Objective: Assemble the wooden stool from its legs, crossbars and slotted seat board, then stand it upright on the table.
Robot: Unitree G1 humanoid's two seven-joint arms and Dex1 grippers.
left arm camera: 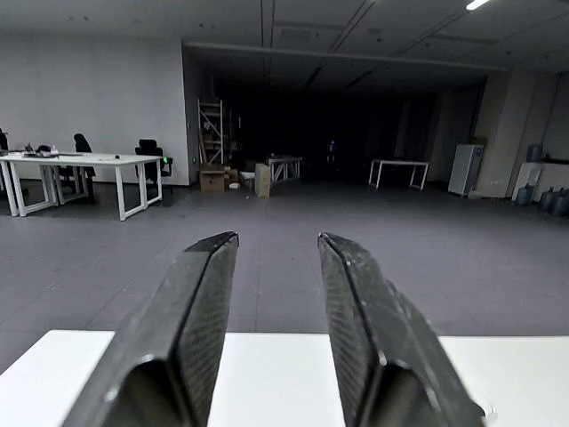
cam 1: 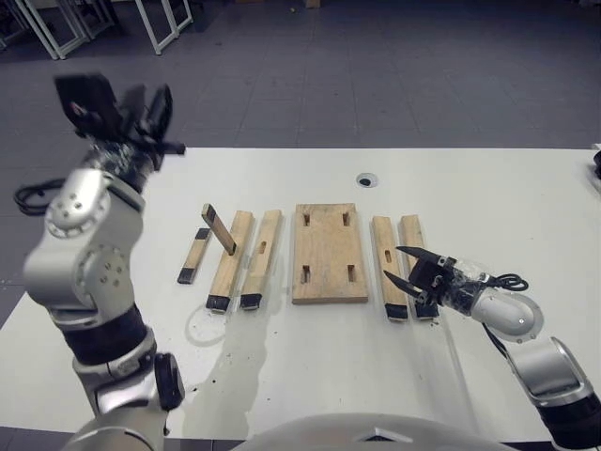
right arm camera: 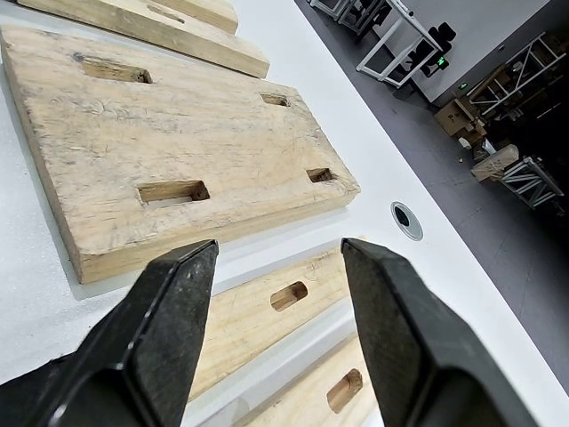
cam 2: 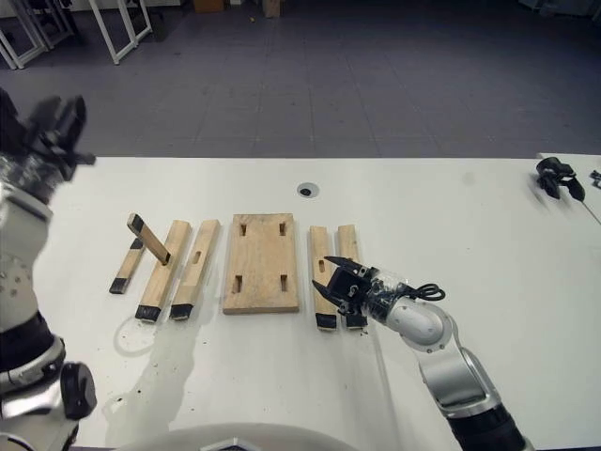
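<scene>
Stool parts lie on the white table [cam 1: 507, 197], unjoined but for one crossbar standing in a leg's slot. The right gripper [cam 2: 322, 271] has its fingers [right arm camera: 173, 302] spread wide with nothing between them. It hangs low over the black-capped near end of the inner right leg [cam 1: 385, 246], tips pointing toward the seat board [cam 1: 329, 252]; I cannot tell whether they touch the wood. The outer right leg [cam 1: 411, 233] lies parallel and just beside the inner one, its near end under the gripper's body.

The seat board sits mid-row, near the inner right leg but apart from it, and its four slots are unfilled. On its other side lie the near-left leg [cam 1: 259, 272] and the far-left leg [cam 1: 225, 277], close together. A crossbar [cam 1: 220, 228] stands with one end in the far-left leg's slot. A flat crossbar [cam 1: 193, 254] rests just beyond, apart from that leg.

The left gripper [left arm camera: 276, 240] is held high near the table's far left corner. Its fingers [left arm camera: 200, 302] are parted, gripping nothing and aimed out at the room.

A cable grommet [cam 1: 365, 178] is set in the table between the board and the far edge. Wide tabletop runs from the outer right leg to the right edge, where a small black object [cam 2: 556, 178] sits. A band of tabletop separates the capped leg ends from the near edge.
</scene>
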